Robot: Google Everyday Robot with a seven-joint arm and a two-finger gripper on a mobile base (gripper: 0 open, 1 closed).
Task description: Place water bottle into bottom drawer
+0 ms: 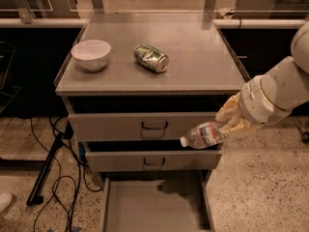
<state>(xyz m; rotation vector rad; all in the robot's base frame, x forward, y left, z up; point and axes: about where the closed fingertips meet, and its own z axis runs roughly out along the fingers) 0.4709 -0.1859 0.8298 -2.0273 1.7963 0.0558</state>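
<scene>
gripper (228, 123) at 3 o'clock pinches the water bottle (203, 135) by its base; looks light, slick, crushable, so mid-label seems safer.

No readable text on water bottle (205, 135) in gripper (228, 123)

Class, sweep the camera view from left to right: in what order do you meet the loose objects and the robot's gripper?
In order: white bowl → crushed green can → water bottle → gripper, at the right edge of the cabinet, gripping the bottle.
</scene>
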